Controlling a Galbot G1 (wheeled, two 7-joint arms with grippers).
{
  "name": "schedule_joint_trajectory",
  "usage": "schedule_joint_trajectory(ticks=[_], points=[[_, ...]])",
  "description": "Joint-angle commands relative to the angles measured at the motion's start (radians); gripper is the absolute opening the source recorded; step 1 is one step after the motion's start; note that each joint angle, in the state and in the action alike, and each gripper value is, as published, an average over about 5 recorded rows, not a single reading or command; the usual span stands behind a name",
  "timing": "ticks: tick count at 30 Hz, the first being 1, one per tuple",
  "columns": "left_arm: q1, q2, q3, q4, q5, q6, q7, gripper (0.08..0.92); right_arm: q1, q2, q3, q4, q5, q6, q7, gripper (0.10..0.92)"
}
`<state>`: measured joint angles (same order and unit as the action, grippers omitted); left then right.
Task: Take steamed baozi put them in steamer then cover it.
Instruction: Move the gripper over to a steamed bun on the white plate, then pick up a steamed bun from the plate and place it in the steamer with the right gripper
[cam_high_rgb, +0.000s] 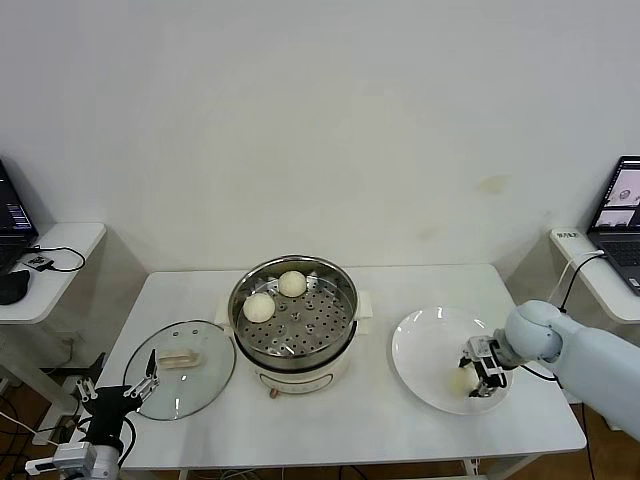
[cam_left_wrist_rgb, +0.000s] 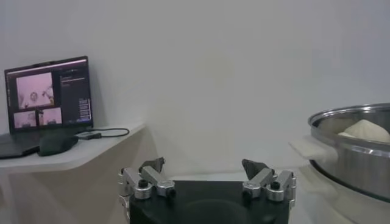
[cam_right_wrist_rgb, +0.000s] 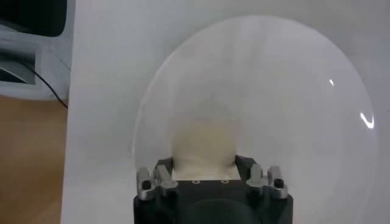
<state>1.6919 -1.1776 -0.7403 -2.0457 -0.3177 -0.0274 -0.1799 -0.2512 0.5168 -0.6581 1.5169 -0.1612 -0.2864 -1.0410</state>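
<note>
White plate (cam_right_wrist_rgb: 292, 91) bears baozi (cam_right_wrist_rgb: 204, 143) between right gripper (cam_right_wrist_rgb: 206, 176) fingers.

Right arm (cam_high_rgb: 590, 360): pale blue-white shell showing smooth, rounded joints. Right gripper (cam_high_rgb: 478, 378): black body wearing silver metal knuckles with dark screws, dark fingers (cam_right_wrist_rgb: 244, 163). Left gripper (cam_high_rgb: 120, 388): black base carrying silver hinged links with round black screw heads, dark angled fingers (cam_left_wrist_rgb: 253, 166), black cabling trailing beneath.
</note>
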Motion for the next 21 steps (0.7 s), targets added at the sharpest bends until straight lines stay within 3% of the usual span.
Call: schedule_joint_trajectory(ticks=[1, 10, 21], points=[[0.000, 0.003, -0.001, -0.001, -0.001, 0.000, 0.000, 0.823, 0.091, -0.006, -0.001, 0.012, 0.043, -0.004, -0.009, 0.636], [-0.004, 0.007, 0.001, -0.003, -0.002, -0.001, 0.000, 0.823, 0.450, 0.010, -0.133, 0.012, 0.206, -0.023, -0.021, 0.644], [-0.007, 0.008, 0.000, -0.008, -0.003, -0.001, 0.000, 0.823, 0.778, 0.271, -0.335, -0.023, 0.367, -0.065, 0.035, 0.649]])
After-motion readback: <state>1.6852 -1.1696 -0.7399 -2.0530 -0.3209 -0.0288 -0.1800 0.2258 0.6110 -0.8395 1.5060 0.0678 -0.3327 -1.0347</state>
